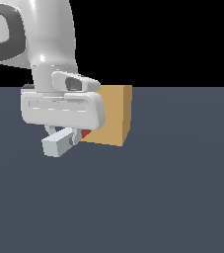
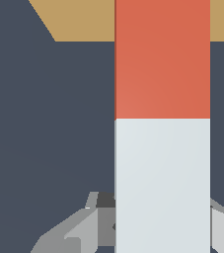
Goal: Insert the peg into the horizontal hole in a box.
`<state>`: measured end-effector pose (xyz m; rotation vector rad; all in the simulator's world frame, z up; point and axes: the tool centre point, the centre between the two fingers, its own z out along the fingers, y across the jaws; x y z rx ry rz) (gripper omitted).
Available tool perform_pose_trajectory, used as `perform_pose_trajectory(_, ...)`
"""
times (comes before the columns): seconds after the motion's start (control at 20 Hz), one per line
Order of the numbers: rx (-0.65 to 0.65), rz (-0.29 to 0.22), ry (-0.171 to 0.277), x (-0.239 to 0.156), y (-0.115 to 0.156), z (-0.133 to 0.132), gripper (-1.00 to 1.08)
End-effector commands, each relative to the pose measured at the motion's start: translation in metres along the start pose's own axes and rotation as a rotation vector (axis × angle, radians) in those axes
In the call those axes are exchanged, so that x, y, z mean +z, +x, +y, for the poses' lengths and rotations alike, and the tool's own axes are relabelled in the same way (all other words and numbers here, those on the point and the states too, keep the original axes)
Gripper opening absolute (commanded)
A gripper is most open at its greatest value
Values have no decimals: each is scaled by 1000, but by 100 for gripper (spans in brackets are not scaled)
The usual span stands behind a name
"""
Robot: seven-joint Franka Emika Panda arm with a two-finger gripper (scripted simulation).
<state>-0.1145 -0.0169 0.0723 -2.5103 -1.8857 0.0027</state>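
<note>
The tan box [image 1: 112, 114] stands on the dark floor, partly behind the arm's hand. My gripper [image 1: 73, 140] is shut on the peg and holds it level just above the floor. The peg's pale grey-white half [image 1: 56, 143] sticks out toward the exterior view's left; a bit of its orange-red half [image 1: 86, 133] shows right at the box's face. In the wrist view the peg [image 2: 162, 123] runs from between the fingers [image 2: 79, 232] up to the box [image 2: 79, 20], orange-red end over the box. The hole is hidden behind the peg and the hand.
The dark grey-blue floor [image 1: 172, 188] spreads around the box on all sides. The white arm and hand [image 1: 59, 106] cover the box's side on the exterior view's left.
</note>
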Motion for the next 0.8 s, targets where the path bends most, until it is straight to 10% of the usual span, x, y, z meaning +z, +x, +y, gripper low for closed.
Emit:
perform_pose_trajectory(0.0,-1,1,-2,-1,14,0,-100)
perform_pose_trajectory(0.75,-1,2,-4,-2,87,0,-100)
